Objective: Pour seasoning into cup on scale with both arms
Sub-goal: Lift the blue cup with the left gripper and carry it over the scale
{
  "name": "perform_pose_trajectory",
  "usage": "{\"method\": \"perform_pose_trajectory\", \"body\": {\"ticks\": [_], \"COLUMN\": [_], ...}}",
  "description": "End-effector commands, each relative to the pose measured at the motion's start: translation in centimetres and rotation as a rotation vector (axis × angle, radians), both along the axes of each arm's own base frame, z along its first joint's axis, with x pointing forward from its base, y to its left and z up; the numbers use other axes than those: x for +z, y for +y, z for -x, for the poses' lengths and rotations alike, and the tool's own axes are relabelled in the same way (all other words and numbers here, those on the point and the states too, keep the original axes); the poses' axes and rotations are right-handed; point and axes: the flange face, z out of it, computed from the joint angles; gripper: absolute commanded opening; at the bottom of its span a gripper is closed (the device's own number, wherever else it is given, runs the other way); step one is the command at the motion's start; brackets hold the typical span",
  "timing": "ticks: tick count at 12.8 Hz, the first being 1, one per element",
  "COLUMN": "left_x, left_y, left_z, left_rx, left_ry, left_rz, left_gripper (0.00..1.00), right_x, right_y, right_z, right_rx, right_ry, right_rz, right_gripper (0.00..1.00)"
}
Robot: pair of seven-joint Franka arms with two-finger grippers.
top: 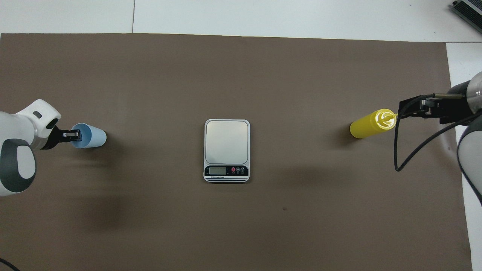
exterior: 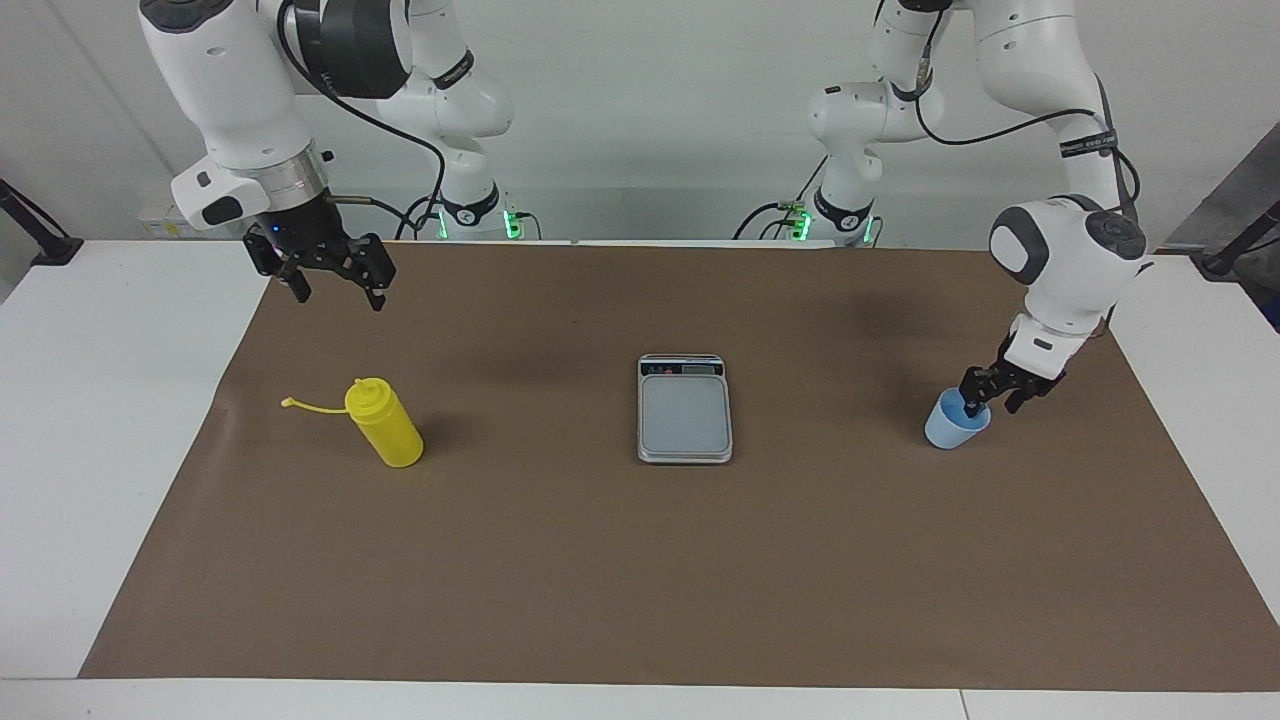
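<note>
In the overhead view the right arm is cut off at the edge, and its cable crosses the tip of the yellow bottle (top: 371,124), so the bottle's cap strap cannot be made out there. The brown mat (exterior: 640,560) covers the table, with the scale (exterior: 685,408) in its middle and nothing between it and either object. The blue cup (exterior: 956,423) stands on the mat toward the left arm's end, well apart from the scale. The left gripper (exterior: 985,400) is at the cup's rim, one finger inside and one outside, closing on the wall. The right gripper (exterior: 333,290) waits in the air, released, its fingers spread, above the mat near the bottle.
</note>
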Motion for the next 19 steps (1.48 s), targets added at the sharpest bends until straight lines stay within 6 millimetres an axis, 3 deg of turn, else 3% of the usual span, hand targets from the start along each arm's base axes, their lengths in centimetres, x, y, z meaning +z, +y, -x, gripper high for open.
{"method": "perform_pose_trajectory", "body": {"ticks": [1,3,8,9,14,19], "left_x": [-0.5,-0.5,-0.4,0.1,2.2,4.0], "left_y": [-0.5,-0.6,-1.1,-1.9,-9.2,-17.5], "left_z": [0.2,0.2,-0.5,-1.0,-3.7,-4.0], "left_rx": [0.004,0.001,0.043,0.078,0.206,0.376], "left_ry": [-0.008,-0.010,-0.022,-0.036,-0.058,-0.017], "left_rz": [0.007,0.007,0.034,0.062,0.136,0.196], "left_gripper": [0.09,0.01,0.00,0.00,0.00,0.00], "right_x": [0.1,0.1,0.0,0.0,0.0,0.0], "right_y": [-0.2,-0.2,-0.2,-0.2,-0.4,-0.4], "right_z": [0.6,0.6,0.6,0.6,0.6,0.6], "right_rx": [0.005,0.005,0.005,0.005,0.004,0.004], "right_ry": [0.010,0.010,0.011,0.011,0.012,0.013], "right_rz": [-0.016,-0.016,-0.016,-0.016,-0.016,-0.018], "right_gripper": [1.00,1.00,1.00,1.00,1.00,1.00]}}
